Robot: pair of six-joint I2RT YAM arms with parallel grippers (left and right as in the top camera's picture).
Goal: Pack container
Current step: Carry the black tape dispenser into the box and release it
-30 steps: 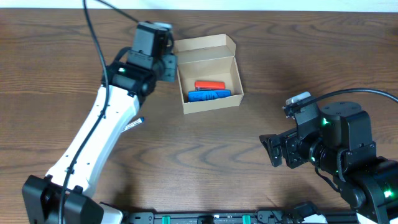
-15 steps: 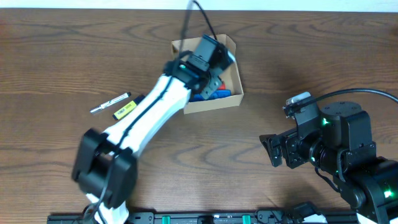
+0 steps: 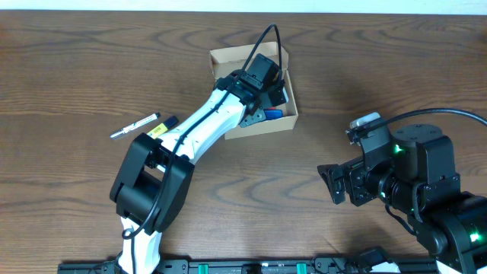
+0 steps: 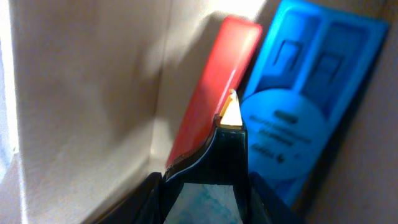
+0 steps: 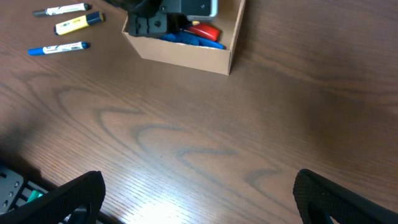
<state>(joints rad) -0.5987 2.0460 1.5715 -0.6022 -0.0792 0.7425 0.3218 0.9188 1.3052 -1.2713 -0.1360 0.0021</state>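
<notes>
The container [image 3: 228,56] is an open tan cardboard box at the table's far middle; it also shows in the right wrist view [image 5: 186,57]. Inside lie a red item [image 4: 211,81] and a blue package [image 4: 305,93]. My left gripper [image 3: 270,90] reaches down into the box. It is shut on a dark item with a yellow tip [image 4: 230,140], which points at the red item. My right gripper [image 3: 332,185] is open and empty, high over bare table at the right, well apart from the box; its jaws show in its own view [image 5: 199,199].
Loose pens lie left of the box: a white marker [image 3: 134,125], a yellow highlighter [image 3: 156,130], and a blue pen [image 5: 59,48] seen only in the right wrist view. The left arm [image 3: 202,125] stretches across the table between pens and box.
The left arm has swung right from beside the box's left wall to over and down into the box. The pens at the left have come into view. The right arm has not moved.
</notes>
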